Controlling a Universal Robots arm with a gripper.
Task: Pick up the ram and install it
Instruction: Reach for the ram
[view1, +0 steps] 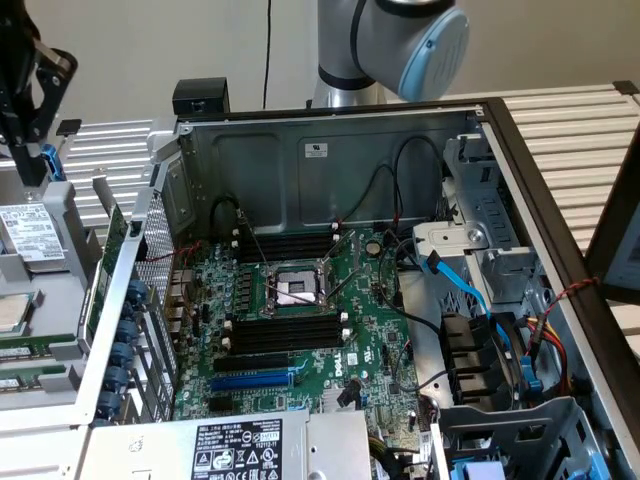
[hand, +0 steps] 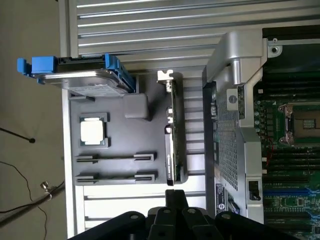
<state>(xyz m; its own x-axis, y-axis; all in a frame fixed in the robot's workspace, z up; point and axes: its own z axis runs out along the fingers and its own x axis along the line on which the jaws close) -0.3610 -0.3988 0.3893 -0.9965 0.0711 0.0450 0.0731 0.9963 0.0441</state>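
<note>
**Ram sits in the tray, well below my fingertips; nothing held**

My gripper (hand: 175, 196) has its fingers pressed together and is empty. I'm hanging over the parts tray (hand: 130, 140), outside the computer case (hand: 235, 50).

Key relation, all taken from the processor chip (hand: 94, 131) lying in the tray:
- The ram (hand: 115, 176) is near the chip, on the side away from the hard drive (hand: 85, 82).
- A second stick (hand: 115, 157) lies between the ram and the chip, parallel to it.
- Both sticks stand on edge in holders, long axis pointing toward the case wall.
- My fingertips are high above the tray, still well away from the ram.
- My read: that outer stick is the one closest to me, so I'm calling it the target.

Tray contents:
- the blue-framed hard drive
- the chip
- the two sticks
- a card (hand: 171, 135) on edge, on the case side of the chip and square to the sticks

Case contents:
- the motherboard (view1: 330, 380)
- a socket (view1: 295, 290) mid-board
- long black memory slots (view1: 285, 335) beside the socket, which look empty
- a blue slot (view1: 255, 380) next over

No stick is seated in the board as far as I can see. The pick is not yet done.
</note>
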